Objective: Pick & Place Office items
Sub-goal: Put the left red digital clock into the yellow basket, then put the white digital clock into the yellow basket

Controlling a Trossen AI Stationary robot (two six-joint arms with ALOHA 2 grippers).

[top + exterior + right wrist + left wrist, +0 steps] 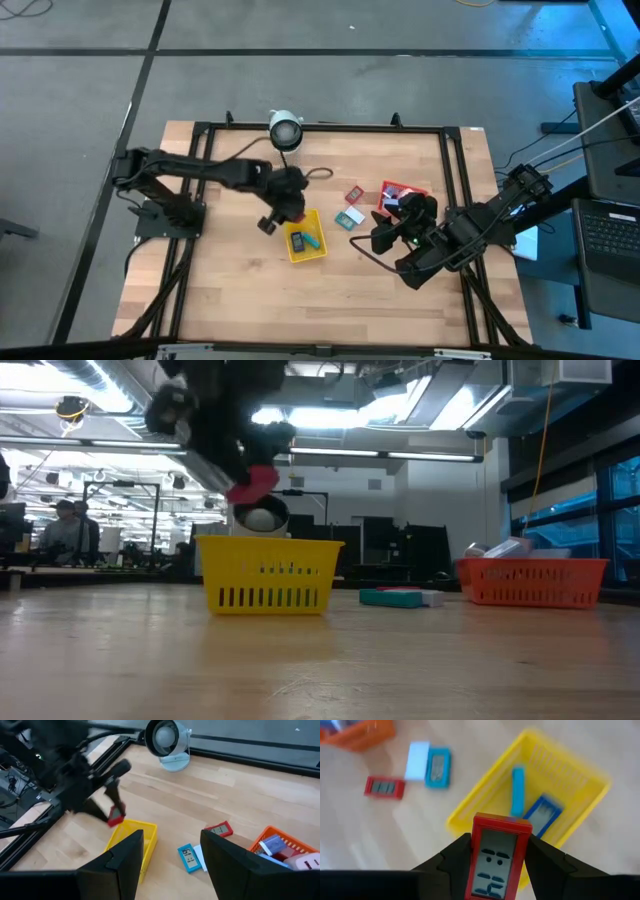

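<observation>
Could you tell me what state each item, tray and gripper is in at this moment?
Left gripper: shut on red clock, above yellow tray.
Red clock: held, off the table.
Yellow tray: holds two blue items.
Orange tray: holds several items.
Teal clock: lying flat on table.
Right gripper: open, empty.

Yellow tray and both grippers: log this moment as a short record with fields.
yellow tray: yellow slotted plastic tray on the wooden table, holding a blue flat item and a teal bar
left gripper: left gripper above the tray's edge, shut on a red-framed flat clock
right gripper: right gripper open, empty, beside the orange tray
loose on table: red item, teal item, white block
</observation>
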